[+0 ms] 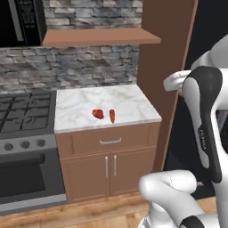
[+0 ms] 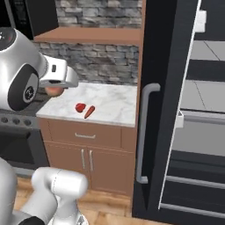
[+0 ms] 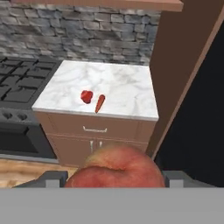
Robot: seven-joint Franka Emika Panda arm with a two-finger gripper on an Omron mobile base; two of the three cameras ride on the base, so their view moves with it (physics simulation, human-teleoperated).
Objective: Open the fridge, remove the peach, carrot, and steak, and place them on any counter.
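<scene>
Holding the round pinkish-orange peach (image 3: 116, 168) pinched between its jaws, the two-finger gripper (image 3: 114, 178) hovers short of the white marble counter (image 3: 127, 89), which lies ahead and below; steak (image 3: 86, 96) and carrot (image 3: 99, 103) rest there.

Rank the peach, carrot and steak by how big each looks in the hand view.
1. Peach: largest by far, but it sits between the fingers right at the camera, so nearness inflates it.
2. Carrot and steak, side by side on the counter: near alike; carrot longer, steak chunkier.
</scene>
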